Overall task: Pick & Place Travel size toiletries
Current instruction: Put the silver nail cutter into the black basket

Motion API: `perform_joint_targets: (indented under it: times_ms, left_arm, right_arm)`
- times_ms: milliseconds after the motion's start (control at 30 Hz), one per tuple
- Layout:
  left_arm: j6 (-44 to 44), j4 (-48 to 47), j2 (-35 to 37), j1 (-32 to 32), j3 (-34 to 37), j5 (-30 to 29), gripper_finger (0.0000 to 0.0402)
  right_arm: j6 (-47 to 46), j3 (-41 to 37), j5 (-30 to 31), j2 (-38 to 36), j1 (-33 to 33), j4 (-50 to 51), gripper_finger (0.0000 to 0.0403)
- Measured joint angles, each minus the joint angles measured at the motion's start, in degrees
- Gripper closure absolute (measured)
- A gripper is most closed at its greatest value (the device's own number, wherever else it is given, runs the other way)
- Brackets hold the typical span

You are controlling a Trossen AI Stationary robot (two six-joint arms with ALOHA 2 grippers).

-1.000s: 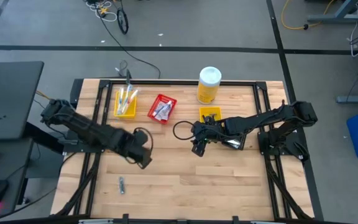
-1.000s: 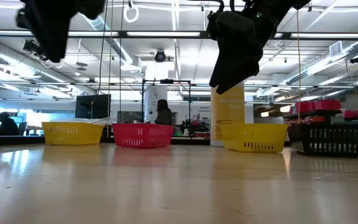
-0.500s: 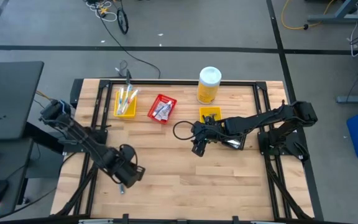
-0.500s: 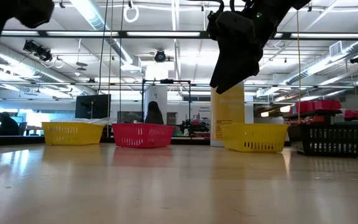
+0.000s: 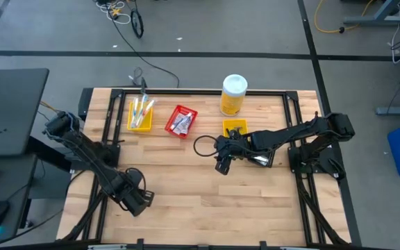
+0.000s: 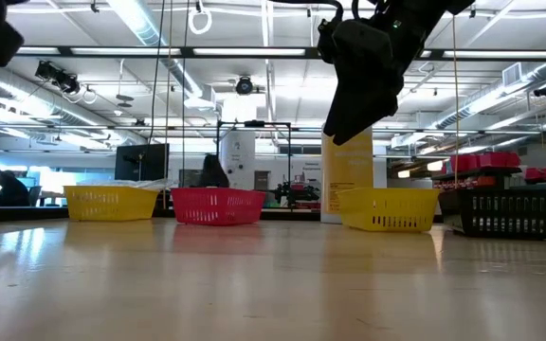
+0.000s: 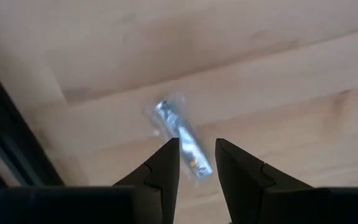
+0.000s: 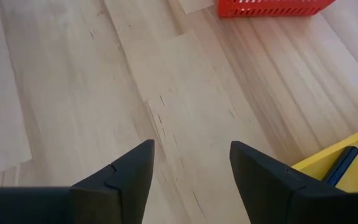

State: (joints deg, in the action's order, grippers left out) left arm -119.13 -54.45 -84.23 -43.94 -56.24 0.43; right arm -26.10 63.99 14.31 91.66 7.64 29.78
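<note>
In the left wrist view a small clear-wrapped toiletry packet (image 7: 176,127) lies flat on the wood. My left gripper (image 7: 196,149) is open above it, a fingertip on either side of the packet's nearer end, not touching it. In the high view this gripper (image 5: 136,203) is near the table's near-left corner and hides the packet. My right gripper (image 5: 219,167) hangs open over the middle of the table, well above the wood in the low view (image 6: 358,76). A yellow bin (image 5: 140,113) holds slim toothbrushes. A red bin (image 5: 180,121) holds small packets.
A big yellow bottle with a white cap (image 5: 232,94) stands at the far edge. A small yellow bin (image 5: 235,128) and a black bin (image 5: 264,160) sit under the right arm. The table's dark frame rail (image 7: 5,143) runs close beside the packet.
My left gripper has swung from the table's middle left toward the near-left corner and come down over the packet, which now sits under it. In the low view it has slid off to the picture's left. The right arm has kept still.
</note>
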Motion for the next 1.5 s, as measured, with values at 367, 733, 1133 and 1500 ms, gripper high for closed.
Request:
perform_joint_targets:
  times_ms: [367,733,1133,1500]
  left_arm:
    - [0.79,3.45,0.00,-0.04,1.06,6.31,0.0273]
    - [-2.90,7.85,0.00,-0.02,1.06,6.76,0.0226]
    - [-15.04,11.67,-0.26,-2.55,1.06,-0.23,0.0225]
    - [-14.24,16.00,-5.07,-2.95,1.06,1.18,0.0225]
  right_arm:
    - [0.18,0.00,-0.05,0.00,0.00,0.20,0.0197]
    - [2.85,0.00,-0.09,0.00,0.00,0.00,0.0190]
    - [6.07,0.00,-0.20,0.00,-0.09,-1.51,0.0161]
    - [5.93,0.00,-1.37,0.00,-0.09,-1.75,0.0169]
